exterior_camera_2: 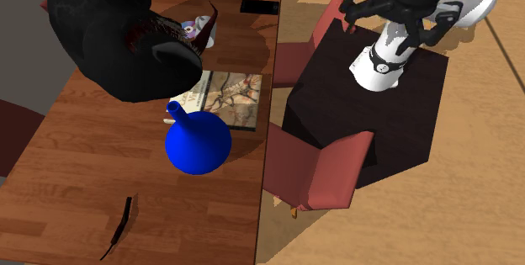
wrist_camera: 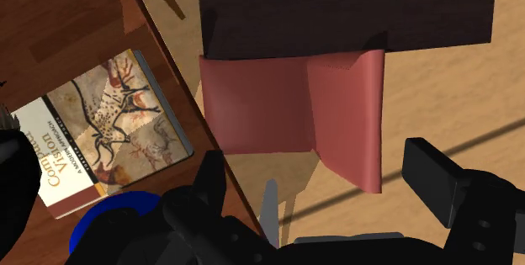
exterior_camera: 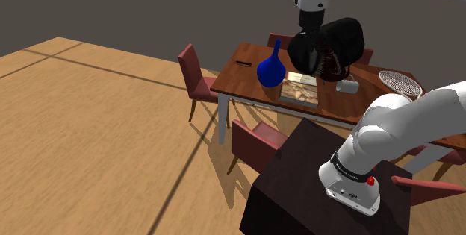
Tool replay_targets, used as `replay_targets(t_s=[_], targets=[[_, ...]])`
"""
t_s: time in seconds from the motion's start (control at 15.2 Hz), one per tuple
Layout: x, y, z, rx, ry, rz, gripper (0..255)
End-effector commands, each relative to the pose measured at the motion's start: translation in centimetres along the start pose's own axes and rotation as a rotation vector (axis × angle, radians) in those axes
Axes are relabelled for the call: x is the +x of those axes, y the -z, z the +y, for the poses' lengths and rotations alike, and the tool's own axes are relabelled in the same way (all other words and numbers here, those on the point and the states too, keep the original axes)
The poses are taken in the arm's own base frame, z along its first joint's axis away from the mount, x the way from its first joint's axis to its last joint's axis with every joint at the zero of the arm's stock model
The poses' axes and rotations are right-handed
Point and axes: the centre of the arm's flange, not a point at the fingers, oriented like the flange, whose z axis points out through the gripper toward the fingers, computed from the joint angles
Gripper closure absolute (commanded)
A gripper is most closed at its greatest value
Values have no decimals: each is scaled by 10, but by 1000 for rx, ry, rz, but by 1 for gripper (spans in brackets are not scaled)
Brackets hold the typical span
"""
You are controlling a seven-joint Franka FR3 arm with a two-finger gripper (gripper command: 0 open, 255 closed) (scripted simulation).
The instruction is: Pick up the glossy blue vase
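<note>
The gripper (wrist_camera: pixel 315 161) is released: in the wrist view its fingers (wrist_camera: pixel 431 175) stand wide apart, with only a chair (wrist_camera: pixel 290 103) and floor between them, clasping nothing. The vase (exterior_camera: pixel 269 69), glossy blue with a round belly and a thin neck, stands on the table (exterior_camera: pixel 239 77) just beside the book (exterior_camera: pixel 299 89), on the shoulder view's left of it. The gripper hangs high up on the robot's side of the table, away from the vase (it does not touch the neck, since in the second exterior view the black hand is well clear of it). In the wrist view the vase is just a blue sliver, outside the fingers and mostly hidden behind the hand's body. A separate large black object cuts off a corner of the book. A racket (exterior_camera: pixel 400 82) lies at the table's far end, partly covered by the arm in the shoulder view. A small cup (exterior_camera: pixel 347 86) by the black object is hard to make out. A thin dark pen (exterior_camera: pixel 243 63) lies beyond the vase. The stand (exterior_camera: pixel 314 181) is cut off by the lower edge.
</note>
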Motion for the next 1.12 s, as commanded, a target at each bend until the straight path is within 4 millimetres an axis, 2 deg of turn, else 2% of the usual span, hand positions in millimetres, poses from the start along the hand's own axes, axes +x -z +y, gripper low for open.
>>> replay_targets(t_s=[0.0,1.06], targets=[[16,-4,23,-1,9,3,0],[146,-27,185,1,69,25,0]])
